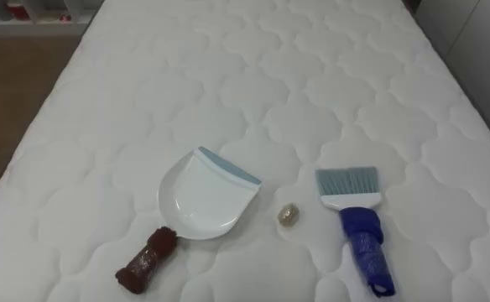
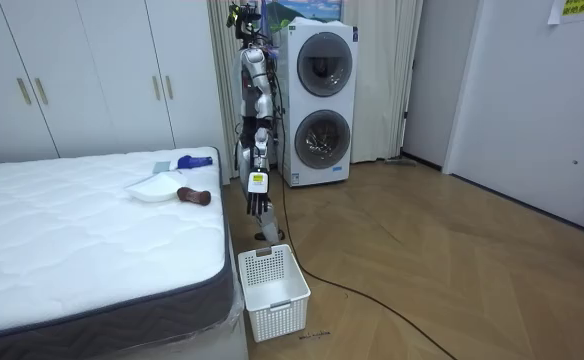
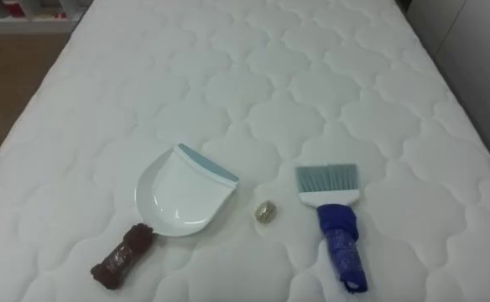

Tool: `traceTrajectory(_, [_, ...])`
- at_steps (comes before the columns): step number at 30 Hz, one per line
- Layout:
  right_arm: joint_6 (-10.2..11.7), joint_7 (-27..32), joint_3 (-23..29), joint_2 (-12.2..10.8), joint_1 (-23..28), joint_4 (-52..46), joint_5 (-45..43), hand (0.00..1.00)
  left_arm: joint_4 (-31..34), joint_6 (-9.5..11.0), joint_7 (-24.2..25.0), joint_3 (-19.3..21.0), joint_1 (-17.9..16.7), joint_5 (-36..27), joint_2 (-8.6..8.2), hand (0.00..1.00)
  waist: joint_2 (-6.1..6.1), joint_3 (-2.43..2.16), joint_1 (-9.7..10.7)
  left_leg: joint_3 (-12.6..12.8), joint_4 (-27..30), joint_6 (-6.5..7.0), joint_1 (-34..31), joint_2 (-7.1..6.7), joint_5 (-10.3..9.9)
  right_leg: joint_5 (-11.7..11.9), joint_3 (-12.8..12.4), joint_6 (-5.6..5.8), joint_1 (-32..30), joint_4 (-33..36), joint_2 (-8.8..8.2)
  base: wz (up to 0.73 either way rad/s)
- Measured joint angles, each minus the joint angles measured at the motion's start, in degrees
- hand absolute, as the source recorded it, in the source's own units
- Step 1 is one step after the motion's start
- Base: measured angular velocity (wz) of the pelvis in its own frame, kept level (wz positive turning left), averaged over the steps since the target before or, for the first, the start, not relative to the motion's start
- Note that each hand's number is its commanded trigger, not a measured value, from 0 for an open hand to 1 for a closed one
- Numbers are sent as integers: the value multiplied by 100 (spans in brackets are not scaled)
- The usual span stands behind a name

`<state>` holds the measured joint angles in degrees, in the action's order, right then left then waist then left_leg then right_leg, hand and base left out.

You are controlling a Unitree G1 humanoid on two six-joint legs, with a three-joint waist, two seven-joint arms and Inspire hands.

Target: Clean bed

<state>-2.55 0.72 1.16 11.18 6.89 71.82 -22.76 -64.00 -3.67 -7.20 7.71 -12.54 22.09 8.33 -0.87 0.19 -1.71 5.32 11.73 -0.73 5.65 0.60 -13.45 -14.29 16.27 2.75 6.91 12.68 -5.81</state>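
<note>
White plastic dustpan with brown handle (image 1: 199, 197) on white quilted bed (image 1: 228, 75) - crumpled tan scrap (image 1: 289, 216) just right of the dustpan, blue-handled brush (image 1: 358, 226) farther right; left robot hand (image 2: 260, 205) hangs well apart from the dustpan - it's open and empty.

On the mattress (image 1: 312, 84), a crumb (image 1: 289, 216) lies between dustpan (image 1: 199, 201), left, and brush (image 1: 358, 220).

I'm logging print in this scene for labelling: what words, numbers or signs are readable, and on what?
Nothing reads legibly.
Yellow-green sign, room view's upper right: print too small to read.
Washing machines: any markings too small to read.
Dustpan, brush, mattress: no text shows.
</note>
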Motion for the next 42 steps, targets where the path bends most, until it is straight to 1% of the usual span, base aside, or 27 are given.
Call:
traceTrajectory(8, [14, -6, 5, -2, -15, -62, 10, 0, 4, 32, -2, -6, -50, -5, 1, 0, 18, -1, -1, -1, 7, 0, 3, -2, 0, 1, 26, 2, -3, -7, -1, 0])
traceTrajectory(12, [107, 10, 5, -5, -22, -75, 9, 0, 5, 79, -15, -4, -39, -5, 0, 0, 6, -10, -2, -6, 6, 0, -2, -2, 0, 1, 52, 2, 2, -2, -3, 2])
traceTrajectory(17, [229, 136, 11, -5, -25, -74, 72, 0, 10, 220, -131, 10, -13, -20, 4, 0, -18, -16, 5, -39, 6, 0, -10, -1, 0, 6, 104, 1, 18, 5, -6, 5])
traceTrajectory(19, [329, 212, 9, -4, -35, -74, 261, 0, 55, 370, -301, 34, -9, -32, 7, 0, -22, -14, -13, -43, -1, 0, -1, -1, 0, 7, 100, 1, 19, 8, -6, 0])
traceTrajectory(20, [360, 229, 9, -4, -44, -70, 302, 0, 71, 414, -375, 46, -9, -36, 7, 0, -24, -13, -13, -43, -4, 0, 2, -1, 0, 7, 97, 1, 23, 8, -6, 0])
traceTrajectory(23, [512, 289, 11, -3, -76, -40, 516, 0, 237, 633, -795, 172, -2, -269, 9, 0, -28, -8, -14, -47, -11, 0, 11, -2, 0, 10, 87, 3, 43, -5, -5, 0])
traceTrajectory(25, [624, 335, 7, 0, -91, -11, 534, 0, 458, 803, -1113, 311, 12, -515, 10, 0, -24, 8, -10, -79, -10, 1, -10, -9, 1, 12, 105, 3, 36, -12, -3, 4])
traceTrajectory(26, [637, 343, 5, 1, -91, -5, 539, 0, 520, 849, -1207, 339, 25, -579, 11, 0, -44, 5, -12, -81, -10, 2, -13, -10, 1, 11, 112, 3, 35, -13, -3, 5])
traceTrajectory(27, [649, 350, 6, 1, -92, -5, 551, 0, 670, 924, -1401, 357, 25, -697, 15, 0, -42, 10, -15, -83, -10, 3, -17, -12, 2, 11, 123, 3, 37, -15, -4, 0])
traceTrajectory(28, [689, 353, 7, 2, -85, -10, 556, 0, 824, 1020, -1565, 385, 24, -776, 16, 0, -54, 8, -15, -85, -8, 3, -21, -13, 2, 11, 128, 3, 36, -14, -5, 0])
traceTrajectory(29, [701, 352, 7, 2, -85, -12, 559, 0, 929, 1049, -1644, 389, 23, -812, 16, 0, -57, 8, -13, -85, -4, 3, -24, -14, 2, 11, 124, 4, 28, -13, -5, 0])
traceTrajectory(30, [735, 354, 12, 2, -88, -31, 553, 0, 1143, 1122, -1794, 396, 31, -889, 16, 0, -64, -19, -13, -88, -4, 3, -28, -14, 2, 12, 123, 4, 7, -13, -6, 0])
traceTrajectory(32, [820, 359, 11, 2, -94, -71, 538, 0, 1384, 1299, -2052, 400, 71, -906, 20, 0, -65, -14, -19, -93, -14, 10, -14, -16, 6, 12, 124, 4, 6, -12, -6, 0])
traceTrajectory(34, [944, 370, 11, 18, -106, -62, 545, 0, 1622, 1494, -2324, 385, 147, -897, 22, 0, -53, -22, -2, -131, -16, 11, -2, -17, 7, 15, 124, 6, 8, -7, -7, 0])
traceTrajectory(36, [1019, 369, 11, 44, -101, -61, 539, 0, 1765, 1603, -2442, 384, 208, -898, 31, 0, -47, -20, -3, -150, -25, 11, 0, -18, 7, 19, 125, 6, 12, -8, -6, 0])
traceTrajectory(37, [1046, 365, 11, 63, -98, -63, 542, 0, 1871, 1688, -2501, 381, 207, -899, 38, 0, -49, -22, 3, -151, -36, 11, 7, -18, 7, 19, 122, 6, 14, -11, -6, 0])
traceTrajectory(41, [1090, 341, 13, 109, -53, -73, 540, 0, 2120, 1876, -2630, 321, 207, -898, 72, 0, -42, -15, 4, -164, -51, 10, 7, -21, 7, 20, 125, 7, 9, -16, -6, 0])
traceTrajectory(42, [1103, 341, 14, 109, -55, -73, 492, 0, 2137, 1931, -2641, 320, 250, -898, 89, 0, -39, 2, 18, -170, -49, 10, -5, -22, 7, 20, 132, 8, 1, -18, -6, 5])
